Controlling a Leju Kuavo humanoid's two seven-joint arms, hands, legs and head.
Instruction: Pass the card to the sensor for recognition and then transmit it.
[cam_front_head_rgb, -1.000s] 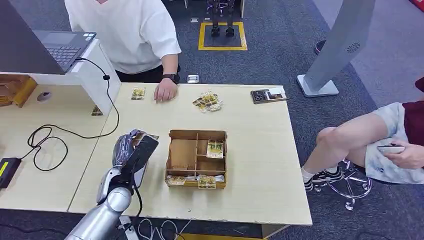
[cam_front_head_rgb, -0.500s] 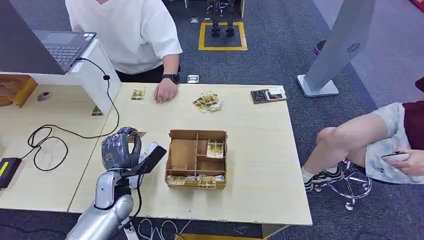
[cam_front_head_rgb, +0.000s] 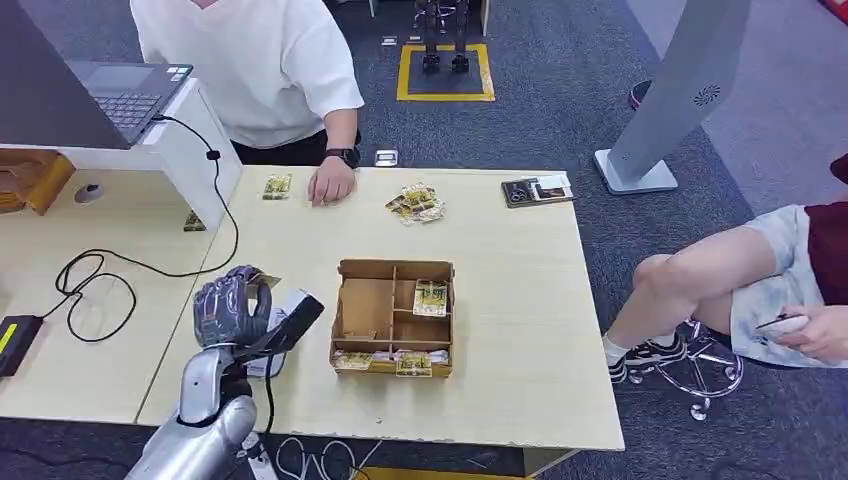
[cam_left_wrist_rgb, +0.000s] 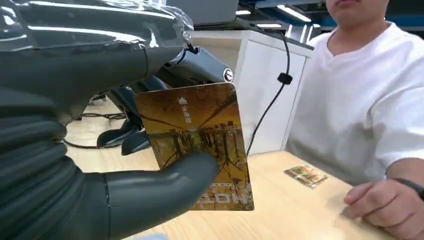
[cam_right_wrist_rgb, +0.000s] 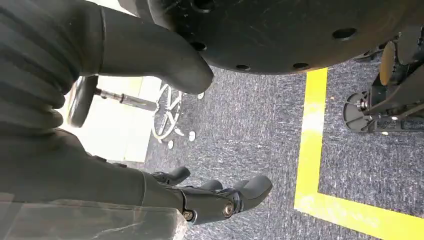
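The left robot hand (cam_front_head_rgb: 232, 305) is raised over the bench (cam_front_head_rgb: 520, 330) near its front left part, and it pinches the card (cam_left_wrist_rgb: 197, 142) between the thumb and the darker fingers; in the left wrist view the gold-printed card stands upright, facing the camera. Just beside that hand, toward the wooden box (cam_front_head_rgb: 392, 318), lies a small white device (cam_front_head_rgb: 283, 325) that is probably the sensor, though its face is partly hidden by the arm. The step in hand looks like the presenting one: the card is held and lifted, not yet laid against the reader. The next move calls for lowering the card flat and close over that device, then carrying it across toward the person (cam_front_head_rgb: 262, 60) at the far edge, whose hand (cam_front_head_rgb: 331, 184) rests on the bench. The right robot hand (cam_right_wrist_rgb: 220, 197) hangs over the floor, fingers loosely apart and holding nothing.
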